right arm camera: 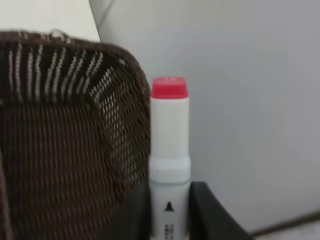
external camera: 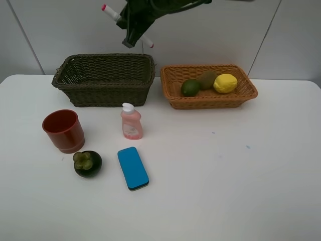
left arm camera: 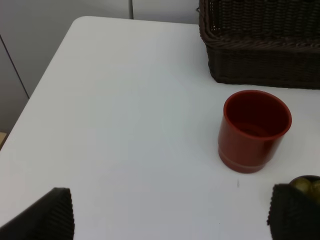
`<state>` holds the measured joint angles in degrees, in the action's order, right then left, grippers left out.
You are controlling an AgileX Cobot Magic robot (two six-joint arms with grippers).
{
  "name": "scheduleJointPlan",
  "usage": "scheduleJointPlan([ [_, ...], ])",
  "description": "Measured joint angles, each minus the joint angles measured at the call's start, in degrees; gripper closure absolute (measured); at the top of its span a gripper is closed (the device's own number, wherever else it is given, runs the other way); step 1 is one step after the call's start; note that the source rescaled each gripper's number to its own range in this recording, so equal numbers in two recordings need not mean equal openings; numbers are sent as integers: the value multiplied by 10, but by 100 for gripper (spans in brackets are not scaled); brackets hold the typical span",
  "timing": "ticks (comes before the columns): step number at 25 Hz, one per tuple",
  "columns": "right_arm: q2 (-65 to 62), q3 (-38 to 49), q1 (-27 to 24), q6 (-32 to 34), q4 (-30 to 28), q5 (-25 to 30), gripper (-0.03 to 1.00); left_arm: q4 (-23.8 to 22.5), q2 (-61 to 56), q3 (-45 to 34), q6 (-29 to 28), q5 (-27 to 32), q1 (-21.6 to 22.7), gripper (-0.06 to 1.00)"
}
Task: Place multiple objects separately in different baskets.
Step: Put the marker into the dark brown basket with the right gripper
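**benchrat:** If you're counting what's sorted, it's three. The round green lime [external camera: 190, 88], fuzzy brown kiwi [external camera: 207, 79] and yellow lemon [external camera: 225, 83] sit together in the shallow light-orange wicker basket [external camera: 210, 104]. The deeper dark olive-brown wicker basket [external camera: 104, 86] shows nothing inside from up high.

**servo_sam:** What's left out?

**benchrat:** Four things on the white table [external camera: 225, 191]: the red plastic cup [external camera: 63, 130], pink bottle with a white cap [external camera: 131, 122], flat blue block [external camera: 133, 167] and dark mangosteen [external camera: 88, 163]. I'd call it under halfway.

**servo_sam:** And the grippers?

**benchrat:** The right gripper [external camera: 134, 25] is clamped tight on the red-tipped white marker [right arm camera: 170, 145], held up in the air, seemingly above the dark basket (a drop looks likely, but that's just my guess). The left gripper [left arm camera: 170, 220] is spread wide with nothing in it, hovering over bare table beside the cup.
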<state>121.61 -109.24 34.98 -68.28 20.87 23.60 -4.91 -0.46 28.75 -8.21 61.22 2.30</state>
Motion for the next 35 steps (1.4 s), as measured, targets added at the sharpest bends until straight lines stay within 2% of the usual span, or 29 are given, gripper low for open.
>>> scheduleJointPlan([
  [5, 87, -114, 5, 0, 75, 29, 97, 0, 0, 0, 0, 0, 0, -5],
  [8, 129, -149, 5, 0, 93, 35, 97, 0, 0, 0, 0, 0, 0, -5],
  [20, 227, -153, -7, 23, 107, 41, 97, 0, 0, 0, 0, 0, 0, -5],
  [35, 238, -157, -10, 25, 93, 20, 97, 0, 0, 0, 0, 0, 0, -5],
])
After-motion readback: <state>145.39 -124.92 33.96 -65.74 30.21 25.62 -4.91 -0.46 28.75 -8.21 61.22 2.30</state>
